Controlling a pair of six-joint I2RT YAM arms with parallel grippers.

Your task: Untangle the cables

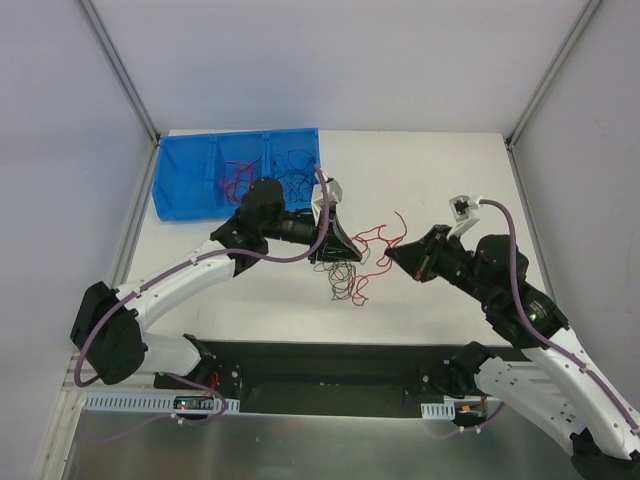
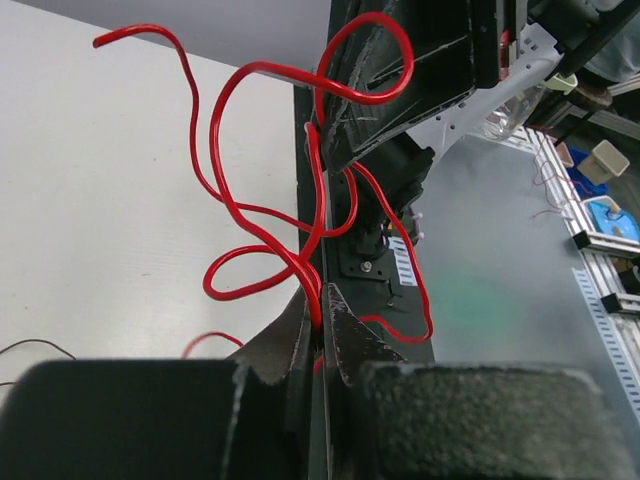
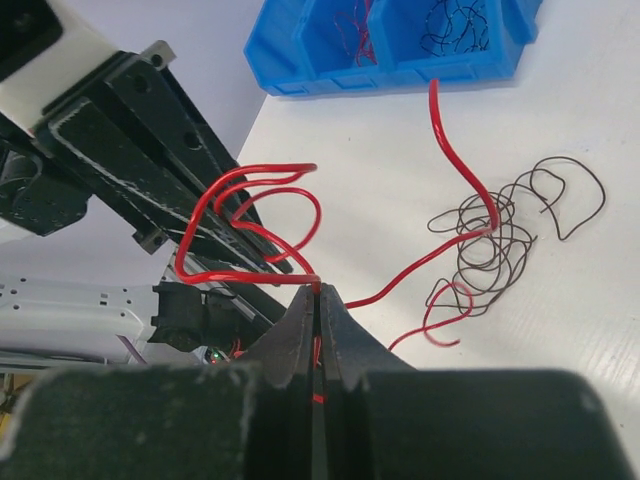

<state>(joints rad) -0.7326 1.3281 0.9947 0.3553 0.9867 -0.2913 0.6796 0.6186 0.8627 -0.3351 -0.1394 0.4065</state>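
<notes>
A red cable [image 1: 378,236] is stretched in loose loops between my two grippers above the table. My left gripper [image 1: 350,250] is shut on one part of it; in the left wrist view the red cable [image 2: 228,196] runs into the closed fingertips [image 2: 345,322]. My right gripper [image 1: 393,256] is shut on another part; in the right wrist view the red cable [image 3: 236,272] enters the closed fingertips [image 3: 300,315]. A loose tangle of thin black cables [image 1: 344,281] with a red strand lies on the table below both grippers. It also shows in the right wrist view [image 3: 497,245].
A blue bin [image 1: 190,180] with three compartments stands at the back left, holding red and black wires; it also shows in the right wrist view [image 3: 330,60]. The black base strip [image 1: 320,365] runs along the near edge. White walls enclose the table.
</notes>
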